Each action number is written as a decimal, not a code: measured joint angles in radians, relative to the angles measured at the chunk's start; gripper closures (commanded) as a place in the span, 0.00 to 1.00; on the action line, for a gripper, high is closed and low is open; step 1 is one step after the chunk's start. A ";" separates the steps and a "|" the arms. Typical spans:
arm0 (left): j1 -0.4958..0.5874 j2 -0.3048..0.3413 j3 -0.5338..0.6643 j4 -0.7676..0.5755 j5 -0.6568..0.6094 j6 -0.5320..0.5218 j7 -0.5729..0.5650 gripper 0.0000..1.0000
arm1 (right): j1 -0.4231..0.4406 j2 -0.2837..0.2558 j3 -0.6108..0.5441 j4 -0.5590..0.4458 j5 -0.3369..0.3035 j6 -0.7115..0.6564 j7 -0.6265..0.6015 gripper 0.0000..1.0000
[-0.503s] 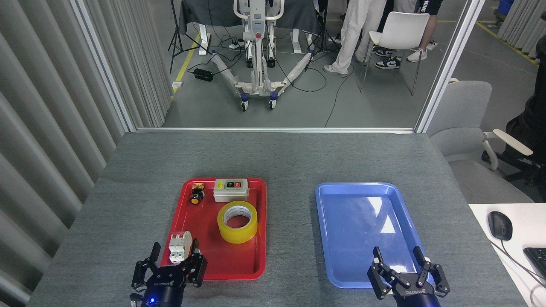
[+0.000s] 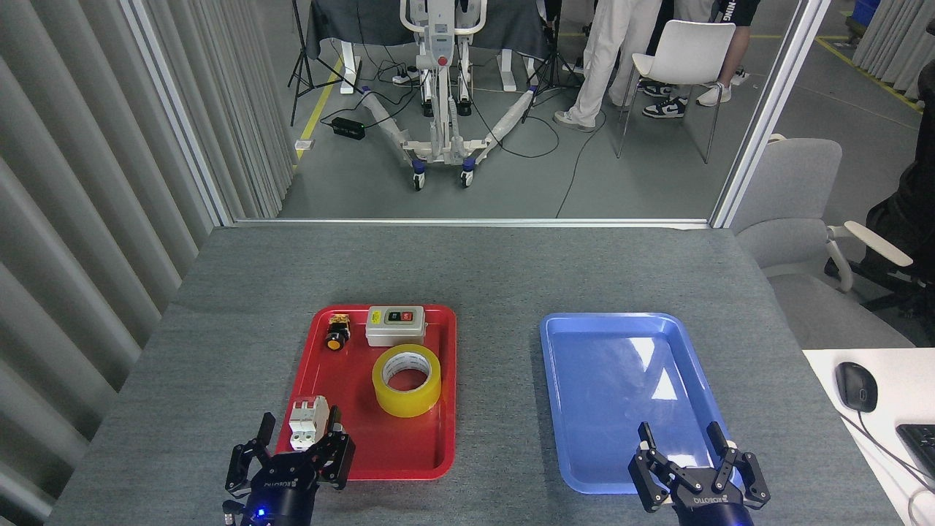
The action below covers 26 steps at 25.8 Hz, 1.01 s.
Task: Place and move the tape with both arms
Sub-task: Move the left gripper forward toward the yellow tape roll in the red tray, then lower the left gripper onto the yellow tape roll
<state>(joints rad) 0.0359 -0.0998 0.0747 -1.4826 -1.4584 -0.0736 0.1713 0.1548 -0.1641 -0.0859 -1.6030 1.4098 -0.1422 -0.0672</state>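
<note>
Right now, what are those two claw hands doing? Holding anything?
Left gripper: open, holding nothing.
Right gripper: open, holding nothing.

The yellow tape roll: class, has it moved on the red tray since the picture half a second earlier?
No. The tape roll lies flat in the red tray, just in front of the grey switch box, exactly as in the earlier picture.

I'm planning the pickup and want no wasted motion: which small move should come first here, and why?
Probably reach the left gripper forward and slightly right toward the tape. The roll lies flat in the red tray, untouched, on that gripper's side, and its fingers are spread with nothing between them. The right gripper sits open over the blue tray's near edge, farther from the roll.
</note>
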 measured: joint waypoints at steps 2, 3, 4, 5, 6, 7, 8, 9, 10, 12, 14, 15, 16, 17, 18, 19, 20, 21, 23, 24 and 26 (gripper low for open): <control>0.000 0.000 0.000 -0.001 0.001 0.001 -0.005 0.00 | 0.000 0.000 0.000 0.000 0.000 0.001 -0.001 0.00; 0.000 0.000 -0.001 -0.002 0.001 0.002 -0.007 0.00 | 0.000 0.001 0.000 0.000 0.000 0.001 -0.002 0.00; 0.000 0.000 -0.001 -0.003 0.001 0.002 -0.009 0.00 | 0.001 0.001 0.000 0.000 0.000 0.001 -0.002 0.00; -0.001 0.000 -0.001 -0.005 0.001 0.002 -0.010 0.00 | 0.001 0.001 0.000 0.000 0.000 0.002 -0.003 0.00; -0.001 0.000 -0.002 -0.007 0.001 0.002 -0.011 0.00 | 0.001 0.001 0.000 0.000 0.000 0.003 -0.003 0.00; -0.002 0.000 -0.003 -0.009 0.001 0.002 -0.011 0.00 | 0.001 0.001 0.000 0.000 0.000 0.003 -0.003 0.00; -0.004 0.000 -0.004 -0.012 0.001 0.002 -0.011 0.00 | 0.001 0.001 0.000 0.000 0.000 0.003 -0.003 0.00; -0.006 0.001 -0.006 -0.013 0.001 0.002 -0.013 0.00 | 0.001 0.002 -0.001 0.000 0.000 0.003 -0.002 0.00; -0.010 0.002 -0.008 -0.015 0.001 0.002 -0.013 0.00 | 0.001 0.003 -0.001 0.000 0.000 0.004 -0.001 0.00; -0.018 0.003 -0.017 -0.018 0.001 0.002 -0.014 0.00 | 0.001 0.004 -0.001 0.000 0.000 0.005 0.000 0.00; -0.027 0.005 -0.028 -0.020 0.002 0.001 -0.016 0.00 | 0.001 0.004 -0.001 -0.001 0.000 0.005 0.002 0.00; -0.032 0.006 -0.032 -0.020 0.003 0.001 -0.020 0.00 | 0.000 0.004 -0.001 -0.001 0.000 0.005 0.002 0.00; -0.039 0.007 -0.036 -0.020 0.003 0.001 -0.032 0.00 | 0.000 0.004 -0.001 -0.001 0.000 0.005 0.002 0.00; -0.048 0.009 -0.042 -0.020 0.003 0.001 -0.055 0.00 | 0.000 0.004 -0.001 -0.001 0.000 0.005 0.002 0.00; -0.060 0.010 -0.049 -0.020 0.004 0.001 -0.088 0.00 | 0.000 0.004 -0.001 -0.002 0.000 0.005 0.002 0.00; -0.074 0.012 -0.055 -0.020 0.004 0.005 -0.130 0.00 | 0.000 0.003 0.000 -0.002 0.000 0.005 0.002 0.00; -0.090 0.013 -0.062 -0.019 0.004 0.017 -0.186 0.00 | -0.001 0.003 0.000 -0.002 0.000 0.005 0.002 0.00; -0.105 0.015 -0.070 -0.018 0.004 0.033 -0.241 0.00 | -0.001 0.003 0.000 -0.002 0.000 0.005 0.002 0.00; -0.143 0.016 -0.093 -0.014 0.005 0.084 -0.398 0.00 | 0.000 0.003 -0.001 -0.002 0.000 0.005 0.002 0.00; -0.163 0.016 -0.106 -0.010 0.006 0.114 -0.481 0.00 | 0.000 0.003 -0.002 -0.002 0.000 0.005 0.002 0.00; -0.208 0.018 -0.135 0.004 0.008 0.176 -0.657 0.00 | 0.000 0.003 -0.003 -0.002 0.000 0.005 0.003 0.00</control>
<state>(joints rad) -0.1717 -0.0819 -0.0605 -1.4784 -1.4506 0.1019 -0.4853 0.1545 -0.1612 -0.0889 -1.6045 1.4098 -0.1371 -0.0645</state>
